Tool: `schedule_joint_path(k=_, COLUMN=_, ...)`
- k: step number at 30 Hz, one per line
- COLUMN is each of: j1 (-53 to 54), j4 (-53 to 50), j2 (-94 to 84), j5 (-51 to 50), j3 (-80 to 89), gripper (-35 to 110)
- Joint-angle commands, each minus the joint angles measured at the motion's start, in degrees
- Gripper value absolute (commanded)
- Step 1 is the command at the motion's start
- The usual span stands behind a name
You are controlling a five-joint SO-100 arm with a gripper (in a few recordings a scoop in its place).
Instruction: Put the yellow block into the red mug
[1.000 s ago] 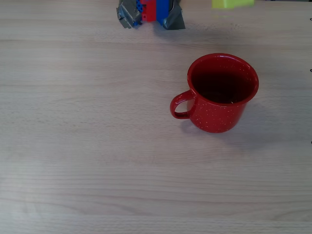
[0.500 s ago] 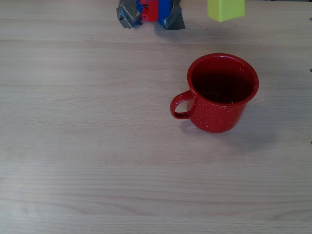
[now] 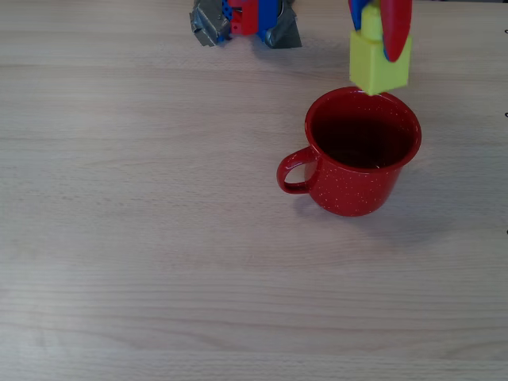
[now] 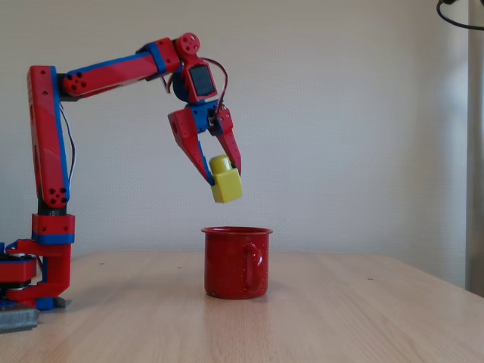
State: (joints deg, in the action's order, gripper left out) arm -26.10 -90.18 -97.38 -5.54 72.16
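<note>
The red mug stands upright on the wooden table, right of centre in the overhead view, its handle pointing left and its dark inside showing nothing. In the fixed view the red mug sits mid-table. My red and blue gripper is shut on the yellow block, holding it tilted in the air a little above the mug's rim. From overhead the yellow block hangs over the mug's far rim, with one red finger across it.
The arm's base is clamped at the table's far edge, left of the mug in the overhead view; in the fixed view the base stands at the left. Bare wooden table spreads around the mug.
The yellow block has moved in from the top edge of the overhead view toward the mug, and the gripper's fingers have come into view. The mug has not moved.
</note>
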Motion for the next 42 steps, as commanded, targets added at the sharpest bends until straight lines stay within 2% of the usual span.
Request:
schedule_joint_path(k=1, j1=-0.4, j4=1.8, j2=-1.0, j5=-0.3, j3=-2.4, gripper=0)
schedule_joint_path(k=15, j1=1.8, j4=5.8, j2=5.0, j5=0.4, j3=0.2, gripper=0)
schedule_joint_path(k=42, j1=2.8, j4=11.3, j2=5.3, j5=1.4, j3=8.3, gripper=0)
